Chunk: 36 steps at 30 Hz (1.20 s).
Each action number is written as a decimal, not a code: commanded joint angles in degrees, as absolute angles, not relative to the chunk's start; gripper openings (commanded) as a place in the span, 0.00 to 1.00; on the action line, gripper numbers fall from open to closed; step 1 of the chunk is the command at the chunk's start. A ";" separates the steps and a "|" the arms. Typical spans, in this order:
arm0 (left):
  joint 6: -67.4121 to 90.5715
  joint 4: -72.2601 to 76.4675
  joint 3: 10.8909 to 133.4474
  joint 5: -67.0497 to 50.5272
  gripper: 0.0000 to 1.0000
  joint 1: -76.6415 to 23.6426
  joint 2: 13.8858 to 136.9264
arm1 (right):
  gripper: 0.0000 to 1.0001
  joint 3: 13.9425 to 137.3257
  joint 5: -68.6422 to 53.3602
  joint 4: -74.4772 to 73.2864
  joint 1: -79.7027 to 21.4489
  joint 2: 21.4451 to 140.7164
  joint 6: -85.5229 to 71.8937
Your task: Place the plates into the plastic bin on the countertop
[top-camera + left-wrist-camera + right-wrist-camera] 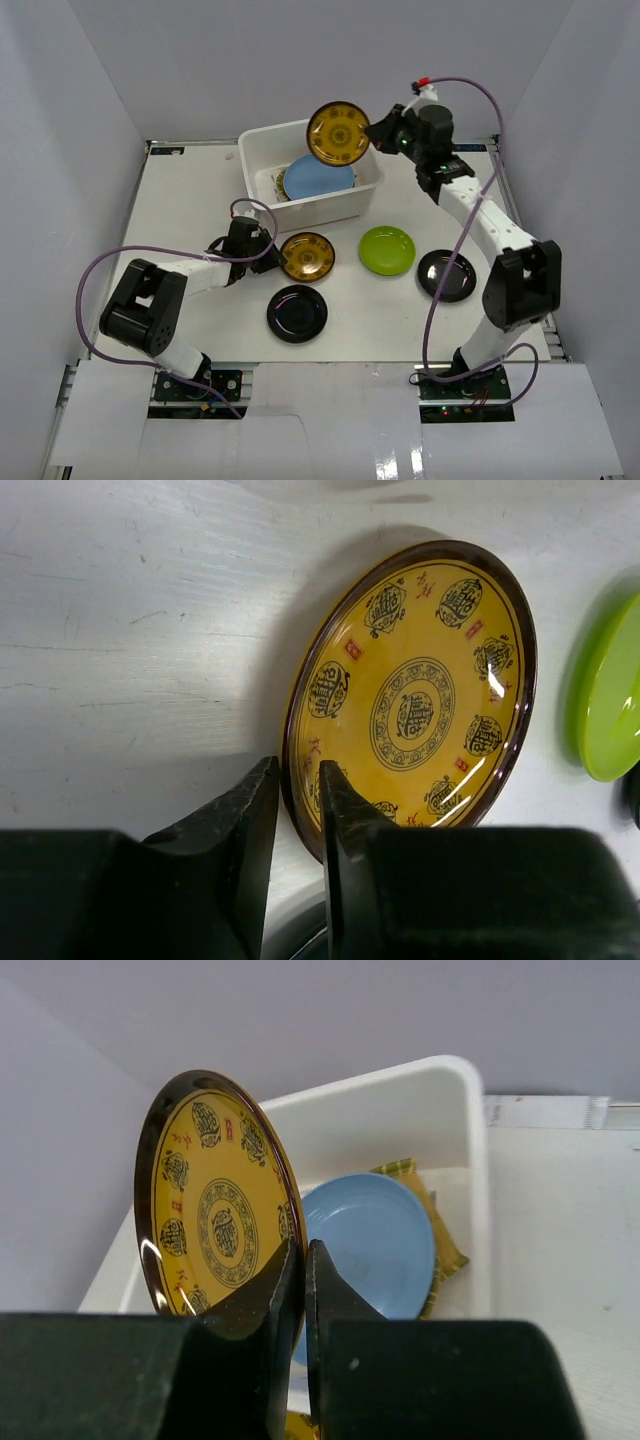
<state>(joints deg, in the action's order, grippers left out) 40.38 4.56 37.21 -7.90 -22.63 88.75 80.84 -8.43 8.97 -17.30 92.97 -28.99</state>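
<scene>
Now your right hand point(303, 1260) clamps a gold-patterned plate point(215, 1200) on edge over the plastic bin point(400, 1100) for a clean drop, while your left hand point(298, 800) straddles the twin plate point(420, 700) by its rim on the table point(120, 630), grip unclear.

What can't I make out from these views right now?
- Left wrist: whether the left pincer already clamps the countertop gold plate; its fingers straddle the rim.
- Right wrist, top: what lies under the blue plate in the plastic bin; only yellow woven edges show.
- Left wrist: the green plate, cut off by the right edge.
</scene>
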 commanded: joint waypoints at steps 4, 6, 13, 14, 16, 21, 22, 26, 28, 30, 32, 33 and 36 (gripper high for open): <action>40.78 4.57 37.35 -5.72 0.12 -22.85 87.19 | 0.08 103.68 -1.15 -4.10 -26.10 110.96 -19.61; 40.96 4.13 37.18 -4.93 0.00 -22.85 86.14 | 0.08 109.30 1.47 -8.52 -28.03 116.07 -17.50; 41.22 0.63 37.53 -6.15 0.00 -22.85 76.84 | 0.08 113.38 2.55 -10.55 -29.18 123.22 -16.70; 41.05 0.35 37.79 -6.15 0.00 -22.85 75.60 | 0.09 113.38 2.37 -10.63 -29.27 123.48 -16.70; 40.87 -2.53 38.58 -6.41 0.00 -22.85 73.14 | 0.12 113.55 2.11 -10.98 -29.53 124.19 -16.61; 40.34 -5.62 40.43 -10.45 0.00 -22.85 66.10 | 0.50 113.90 1.94 -11.42 -29.88 123.93 -16.61; 40.34 -6.15 40.69 -11.76 0.00 -22.94 65.22 | 0.54 114.08 1.76 -11.43 -29.88 123.75 -16.52; 39.90 -9.39 44.63 -17.04 0.00 -23.12 61.18 | 0.76 115.84 1.23 -12.04 -29.71 121.73 -16.26; 39.55 -13.07 47.01 -15.92 0.00 -23.20 59.59 | 0.77 116.45 0.71 -12.13 -29.45 119.02 -15.82; 39.29 -14.93 52.01 -13.90 0.00 -23.20 59.85 | 0.77 115.32 0.53 -12.04 -28.22 115.16 -16.08; 38.67 -16.34 55.79 -12.58 0.00 -23.12 62.30 | 0.76 113.48 -1.04 -11.52 -26.64 112.08 -17.40; 38.41 -16.70 59.90 -11.00 0.00 -23.12 63.53 | 0.75 111.12 -3.23 -11.43 -24.46 109.02 -18.01; 37.44 -17.05 68.42 -8.88 0.00 -22.94 70.20 | 0.70 105.40 -6.49 -11.25 -18.56 101.20 -19.07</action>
